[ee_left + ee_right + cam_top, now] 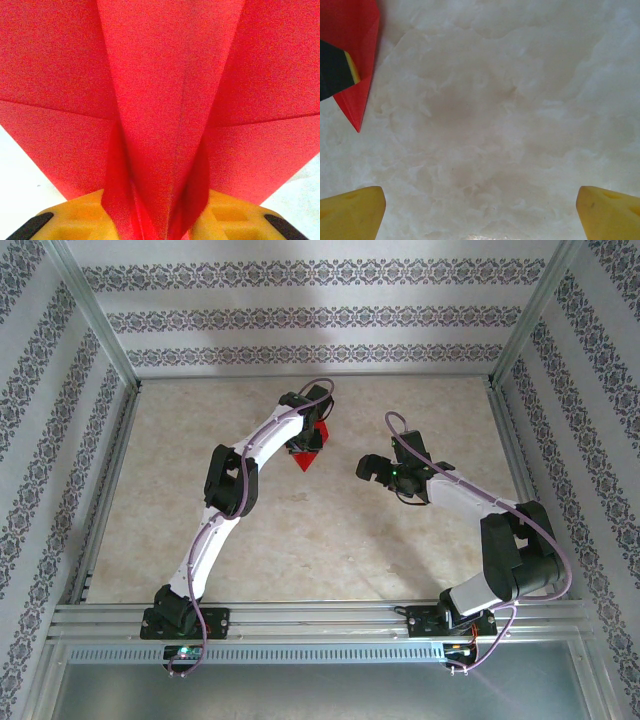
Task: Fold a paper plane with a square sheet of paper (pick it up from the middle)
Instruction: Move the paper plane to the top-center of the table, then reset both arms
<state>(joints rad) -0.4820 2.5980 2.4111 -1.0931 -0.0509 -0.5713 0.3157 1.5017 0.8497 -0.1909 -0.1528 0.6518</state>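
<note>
I had the left gripper (156, 220) pinching the paper plane (165, 100), right gripper (480, 215) spread wide, empty; folding looked done, gentle set-down next.

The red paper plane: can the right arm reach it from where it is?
Probably yes. The open right gripper hangs over bare table beside the paper plane, nothing between them, though the left gripper holds it.

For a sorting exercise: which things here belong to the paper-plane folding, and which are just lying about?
Job: plane; left fingers, gripping it; right fingers, open.
Not the job: table; patterned walls; metal rails.
</note>
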